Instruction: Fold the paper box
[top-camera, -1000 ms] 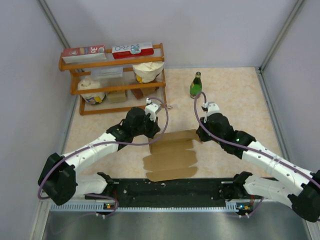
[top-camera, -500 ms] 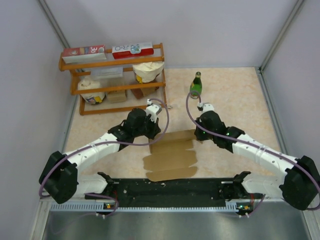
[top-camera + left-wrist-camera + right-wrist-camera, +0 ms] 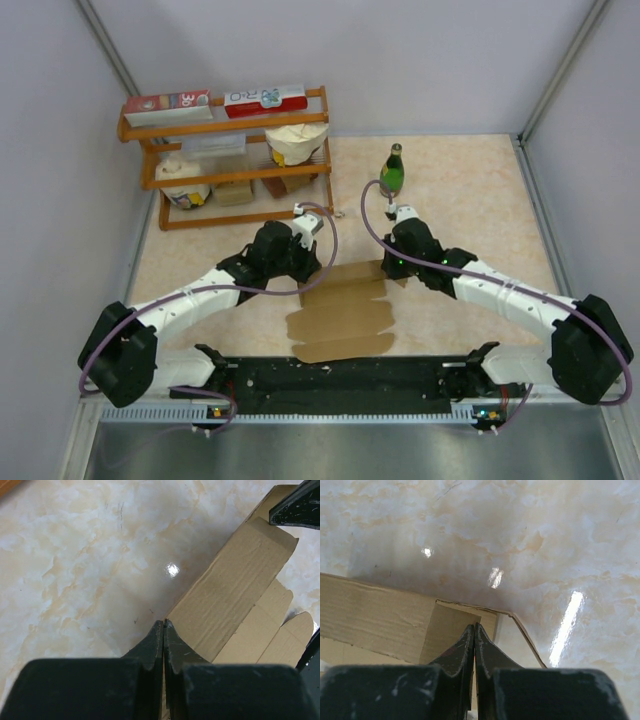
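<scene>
From above, the paper box (image 3: 342,312) lies on the table (image 3: 470,190) between the two arms, a partly folded brown sheet with notched flaps. In the left wrist view, the left pincer (image 3: 163,625) is pressed together at the sheet's far left corner. In the right wrist view, the right pincer (image 3: 474,627) is pressed together over a creased end flap.

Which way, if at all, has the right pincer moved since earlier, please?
Yes: the right pincer has shifted slightly left in the top view, nearer below the green glass bottle.
</scene>
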`<action>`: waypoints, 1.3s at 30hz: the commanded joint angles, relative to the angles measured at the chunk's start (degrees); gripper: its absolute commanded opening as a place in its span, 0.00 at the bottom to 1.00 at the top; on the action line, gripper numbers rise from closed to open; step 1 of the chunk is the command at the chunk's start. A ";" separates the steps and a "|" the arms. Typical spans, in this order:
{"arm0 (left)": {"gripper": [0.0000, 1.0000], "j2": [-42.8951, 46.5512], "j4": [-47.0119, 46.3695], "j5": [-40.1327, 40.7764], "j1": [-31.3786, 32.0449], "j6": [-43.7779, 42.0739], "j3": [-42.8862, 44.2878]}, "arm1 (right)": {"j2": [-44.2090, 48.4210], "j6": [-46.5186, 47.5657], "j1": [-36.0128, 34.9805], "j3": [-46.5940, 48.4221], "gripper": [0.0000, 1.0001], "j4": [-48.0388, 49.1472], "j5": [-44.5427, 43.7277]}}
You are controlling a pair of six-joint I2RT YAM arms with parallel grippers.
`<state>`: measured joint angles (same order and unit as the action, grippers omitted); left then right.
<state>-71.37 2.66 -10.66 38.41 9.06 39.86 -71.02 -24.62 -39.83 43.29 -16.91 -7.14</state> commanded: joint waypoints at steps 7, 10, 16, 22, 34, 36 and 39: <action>0.00 0.62 -4.94 -2.70 0.17 0.70 -1.53 | -1.75 0.54 0.72 2.94 0.00 2.84 3.53; 0.00 1.41 -5.03 -3.23 0.26 0.70 -1.89 | -2.36 0.45 0.72 3.03 0.00 3.11 4.15; 0.00 5.10 -5.12 -4.11 0.26 0.96 -3.47 | -3.15 -0.16 0.72 2.77 0.00 3.81 5.11; 0.00 6.77 -4.68 -5.08 0.26 1.05 -4.96 | -3.59 -0.51 0.64 2.59 0.00 4.77 5.90; 0.00 5.63 -5.73 -7.10 0.61 1.49 -6.81 | -4.56 -1.74 1.51 2.15 0.00 6.44 9.95; 0.00 5.81 -5.99 -7.10 0.52 1.58 -7.07 | -4.39 -2.18 1.69 1.63 0.00 7.06 11.08; 0.00 6.07 -6.08 -6.84 0.61 1.58 -7.25 | -4.47 -2.71 2.13 0.84 0.00 8.02 12.76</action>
<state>-65.78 -0.86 -16.82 38.74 10.39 33.36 -75.29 -26.04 -38.92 43.31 -12.69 2.35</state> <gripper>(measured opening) 0.009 0.003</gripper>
